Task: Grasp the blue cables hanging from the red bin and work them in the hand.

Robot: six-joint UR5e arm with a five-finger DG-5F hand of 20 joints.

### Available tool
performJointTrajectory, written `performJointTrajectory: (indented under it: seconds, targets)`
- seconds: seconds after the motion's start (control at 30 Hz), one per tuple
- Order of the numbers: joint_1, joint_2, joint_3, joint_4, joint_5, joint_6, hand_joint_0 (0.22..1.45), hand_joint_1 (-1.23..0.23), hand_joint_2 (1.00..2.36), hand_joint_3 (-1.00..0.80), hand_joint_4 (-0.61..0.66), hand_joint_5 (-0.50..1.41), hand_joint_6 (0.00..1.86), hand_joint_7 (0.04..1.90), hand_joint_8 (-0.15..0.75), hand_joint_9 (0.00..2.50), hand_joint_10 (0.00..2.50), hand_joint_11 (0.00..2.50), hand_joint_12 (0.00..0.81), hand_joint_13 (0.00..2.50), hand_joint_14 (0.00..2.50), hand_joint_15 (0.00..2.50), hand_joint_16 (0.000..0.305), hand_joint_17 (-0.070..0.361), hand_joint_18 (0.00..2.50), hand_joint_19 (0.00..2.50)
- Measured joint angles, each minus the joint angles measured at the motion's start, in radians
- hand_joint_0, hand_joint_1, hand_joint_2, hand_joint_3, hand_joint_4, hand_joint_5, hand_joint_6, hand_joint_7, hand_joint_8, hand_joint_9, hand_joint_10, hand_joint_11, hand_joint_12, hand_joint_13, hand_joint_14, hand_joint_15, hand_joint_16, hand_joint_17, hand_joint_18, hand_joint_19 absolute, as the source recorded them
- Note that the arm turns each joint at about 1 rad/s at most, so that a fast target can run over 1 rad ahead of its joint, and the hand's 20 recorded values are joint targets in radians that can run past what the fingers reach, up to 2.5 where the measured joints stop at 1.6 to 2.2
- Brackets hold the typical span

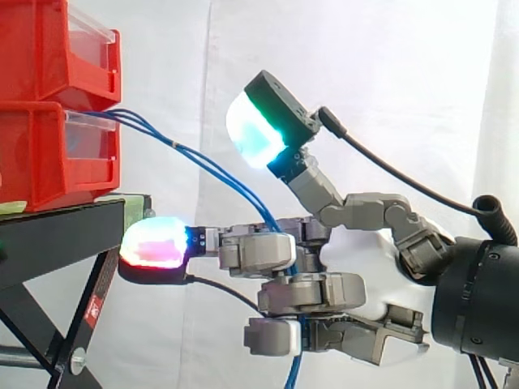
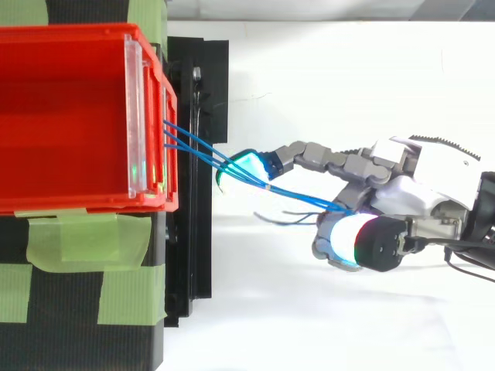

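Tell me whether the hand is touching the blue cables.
Touching. The side view shows the blue cables running into the hand between its curled fingers and coming out below it. In the top view they also run into the hand.

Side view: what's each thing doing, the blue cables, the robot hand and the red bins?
Blue cables: coming out of the lower red bin, passing through the hand, ends dangling below it.
Hand: partly open, the blue cables running between its partly curled fingers, thumb raised.
Red bins: stacked, upright on the black stand.
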Motion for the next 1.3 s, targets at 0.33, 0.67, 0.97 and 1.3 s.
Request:
performJointTrajectory:
  seconds: [0.33,0.67,0.97,1.3]
  targets:
    - [0.009,0.001,0.007,-0.033,0.007,0.012,0.77,-0.61,1.00,-1.00,0.31,0.19,0.01,1.11,0.284,1.19,1.37,1.82,0.365,1.21,1.96,1.31,0.046,0.104,1.46,1.98]
    - [0.012,0.002,0.042,-0.116,0.012,0.080,0.82,-0.68,1.00,-1.00,0.22,0.28,0.00,1.37,0.274,1.01,2.50,1.93,0.370,1.04,2.50,1.48,0.044,0.098,1.38,1.60]
    - [0.015,0.002,0.063,-0.204,0.012,0.124,0.82,-0.70,1.00,-1.00,0.16,0.18,0.12,1.30,0.270,1.01,2.50,2.25,0.381,1.16,2.50,1.67,0.047,0.106,1.46,1.49]
    - [0.018,0.002,0.064,-0.211,0.022,0.126,0.82,-0.70,1.00,-1.00,0.13,0.15,0.15,1.27,0.281,0.93,2.50,2.50,0.436,1.26,2.50,1.84,0.049,0.110,1.37,1.24]
